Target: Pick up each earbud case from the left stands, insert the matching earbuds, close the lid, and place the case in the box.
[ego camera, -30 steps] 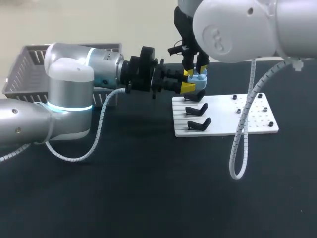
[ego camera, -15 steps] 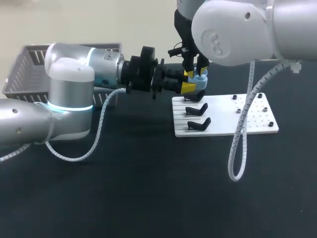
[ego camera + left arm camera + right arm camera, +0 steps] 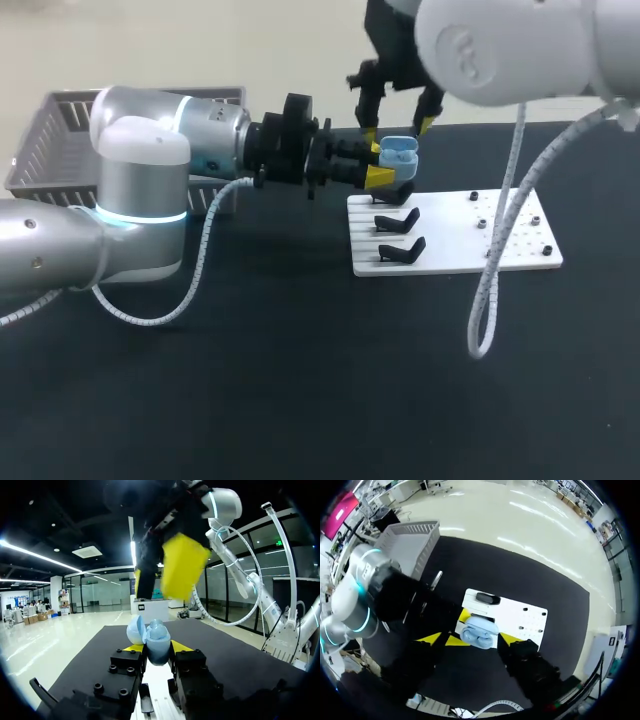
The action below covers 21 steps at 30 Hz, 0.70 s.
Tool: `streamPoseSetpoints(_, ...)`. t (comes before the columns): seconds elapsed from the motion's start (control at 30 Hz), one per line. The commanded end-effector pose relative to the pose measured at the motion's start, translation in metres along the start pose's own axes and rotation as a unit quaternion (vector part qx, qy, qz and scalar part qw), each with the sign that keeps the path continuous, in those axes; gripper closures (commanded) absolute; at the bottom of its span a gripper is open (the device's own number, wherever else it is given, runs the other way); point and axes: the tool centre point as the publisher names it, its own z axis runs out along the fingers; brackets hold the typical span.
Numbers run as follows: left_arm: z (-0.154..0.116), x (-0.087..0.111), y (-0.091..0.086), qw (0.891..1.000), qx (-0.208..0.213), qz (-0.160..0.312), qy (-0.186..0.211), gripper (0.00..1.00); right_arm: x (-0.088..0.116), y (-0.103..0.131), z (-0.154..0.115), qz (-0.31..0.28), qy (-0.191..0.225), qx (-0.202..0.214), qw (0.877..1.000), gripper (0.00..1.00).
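**State.** The left hand [image 3: 380,164] is clenched on the body of the light blue earbud case [image 3: 399,152], one yellow tip on each side. It holds the case in the air over the 12 o'clock edge of the white stand board [image 3: 455,238]. The lid is open. Whether earbuds are seated cannot be told. The right hand [image 3: 396,118] is released, with its fingers spread, and hangs at 12 o'clock of the case without touching it. The box [image 3: 60,130] lies well apart at 9 o'clock.

**Hazards.**
- Lid closure: a push from the right hand off the case's centre is likely to twist the case in the narrow two-point grip. The case may then drop onto the black stands [image 3: 398,222].
- An unseated earbud would block the lid.
- The two hands work close together, so a finger collision is possible.
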Motion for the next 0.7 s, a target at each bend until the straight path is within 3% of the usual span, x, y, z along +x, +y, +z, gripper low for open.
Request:
streamPoseSetpoints(0.03, 0.000, 0.000, 0.000, 1.000, -0.001, 0.000, 0.000, 1.00, -0.004, -0.020, -0.008, 0.065, -0.050, -0.013, 0.997, 0.00)
streamPoseSetpoints(0.13, 0.000, 0.000, 0.000, 1.000, -0.001, 0.000, 0.000, 1.00, -0.026, -0.035, -0.006, 0.142, -0.051, -0.053, 0.987, 0.00)
streamPoseSetpoints(0.37, 0.000, 0.000, 0.000, 1.000, -0.001, 0.000, 0.000, 1.00, -0.055, -0.065, 0.018, 0.218, -0.026, -0.043, 0.975, 0.00)
streamPoseSetpoints(0.7, 0.000, 0.000, 0.000, 1.000, -0.001, 0.000, 0.000, 1.00, -0.055, -0.077, 0.050, 0.235, 0.027, -0.015, 0.972, 0.00)
